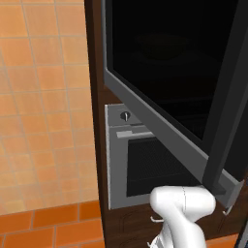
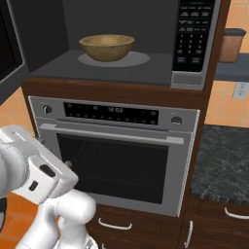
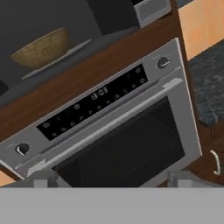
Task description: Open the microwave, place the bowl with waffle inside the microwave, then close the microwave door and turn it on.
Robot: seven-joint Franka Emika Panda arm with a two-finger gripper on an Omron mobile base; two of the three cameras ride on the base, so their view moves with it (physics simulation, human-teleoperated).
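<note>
So the microwave (image 2: pixel 116 44) is wide open and the bowl (image 2: pixel 107 47) is already sitting on the round plate (image 2: pixel 138 60) inside the cavity. Can't make out the waffle from here, the bowl's rim hides whatever's in it. Looks to me like the placing part is done and what's left is shutting the door and hitting the keypad (image 2: pixel 193 34) on the right.

The microwave door (image 1: pixel 160 82) is swung way out to the left, a big black glass panel in a grey metal frame. My guess is it's rigid and swings easy on its hinge, so no need to grab it; a push on the flat outer face or the frame edge near the free side should carry it closed. Glass is probably slick, so the frame is the safer contact spot.

The gripper (image 3: pixel 109 180) is hanging low in front of the oven (image 2: pixel 116 151) below the microwave, fingers (image 3: pixel 43 178) spread wide apart with nothing between them. The buttons look small, so one fingertip would be the way to press.
</note>
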